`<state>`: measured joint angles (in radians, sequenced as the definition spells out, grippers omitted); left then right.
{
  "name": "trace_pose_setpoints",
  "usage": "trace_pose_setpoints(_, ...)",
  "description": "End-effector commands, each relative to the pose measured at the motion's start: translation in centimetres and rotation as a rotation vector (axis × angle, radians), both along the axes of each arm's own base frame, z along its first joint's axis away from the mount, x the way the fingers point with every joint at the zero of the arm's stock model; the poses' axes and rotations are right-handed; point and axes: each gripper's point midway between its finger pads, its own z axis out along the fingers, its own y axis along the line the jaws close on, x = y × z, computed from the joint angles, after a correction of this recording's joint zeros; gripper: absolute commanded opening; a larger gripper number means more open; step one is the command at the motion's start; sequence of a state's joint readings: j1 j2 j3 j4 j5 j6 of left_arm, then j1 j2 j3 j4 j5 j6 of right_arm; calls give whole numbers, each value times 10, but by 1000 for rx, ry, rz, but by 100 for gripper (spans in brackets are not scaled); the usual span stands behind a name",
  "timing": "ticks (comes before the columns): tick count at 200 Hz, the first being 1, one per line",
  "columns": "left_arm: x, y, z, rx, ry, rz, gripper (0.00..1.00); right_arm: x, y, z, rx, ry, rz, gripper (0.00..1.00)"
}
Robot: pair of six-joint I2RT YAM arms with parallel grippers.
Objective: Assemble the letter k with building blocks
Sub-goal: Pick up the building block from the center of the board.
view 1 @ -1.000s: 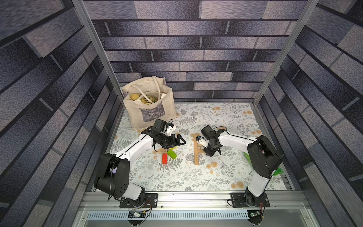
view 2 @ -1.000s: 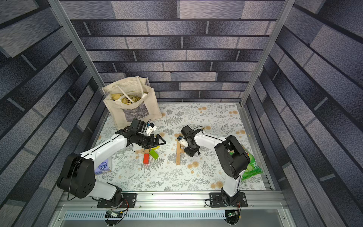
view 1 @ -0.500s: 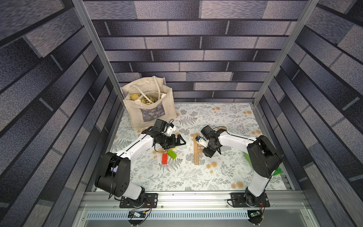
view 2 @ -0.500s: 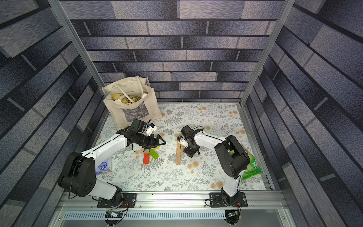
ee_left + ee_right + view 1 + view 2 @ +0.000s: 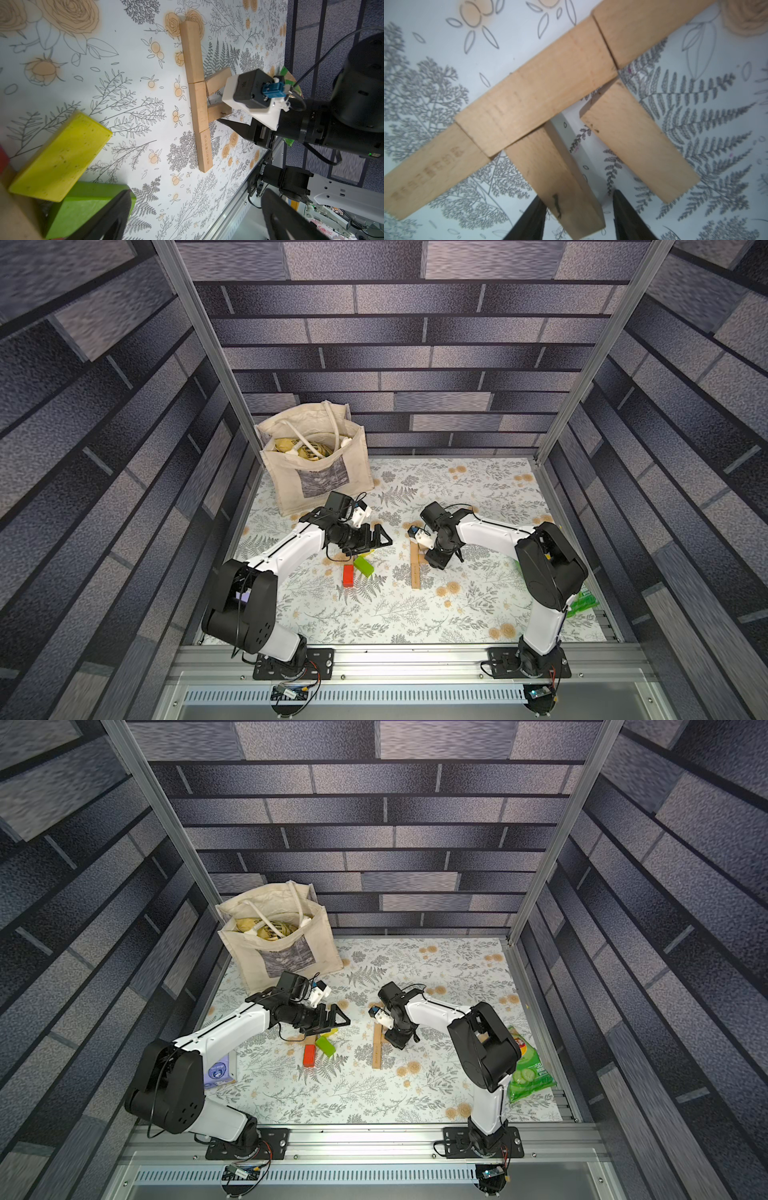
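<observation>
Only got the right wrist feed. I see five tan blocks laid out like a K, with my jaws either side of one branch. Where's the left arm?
Observer: The left gripper hovers wide open by the leftover blocks, to the robot's left of the letter k.
Operator: Which leftovers?
Observer: A red block, a green block and a yellow block, clustered together.
Operator: Any clutter on my side?
Observer: A green snack bag lies at the robot's far right, well clear of the letter.
</observation>
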<state>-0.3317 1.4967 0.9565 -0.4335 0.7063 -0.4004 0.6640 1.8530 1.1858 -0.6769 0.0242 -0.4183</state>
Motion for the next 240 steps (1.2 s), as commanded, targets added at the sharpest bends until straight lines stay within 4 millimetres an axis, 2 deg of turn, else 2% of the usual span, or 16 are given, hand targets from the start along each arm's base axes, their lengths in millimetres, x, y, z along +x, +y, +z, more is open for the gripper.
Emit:
trace_pose_setpoints(1,4,0,6,-10,-21,-18,100,-9,-1,-4,-19,37,48,52)
trace_pose_setpoints(72,7,0,7,-11,-19,-15,100,-19,-2,-5,-12,78,47,43)
trace_pose_setpoints(113,10,-3,10,-21,-20,-30,100,-28,-16,4,-37,68,25,24)
trace_pose_setpoints(138,17,-4,14,-26,-14,-56,100,-35,-20,16,-11,55,0,24)
trace_pose_setpoints(163,23,-9,18,-35,-14,-73,100,-36,-14,25,38,47,-12,25)
trace_pose_setpoints(240,20,-6,22,-25,-36,-50,100,-32,-1,9,54,94,14,26)
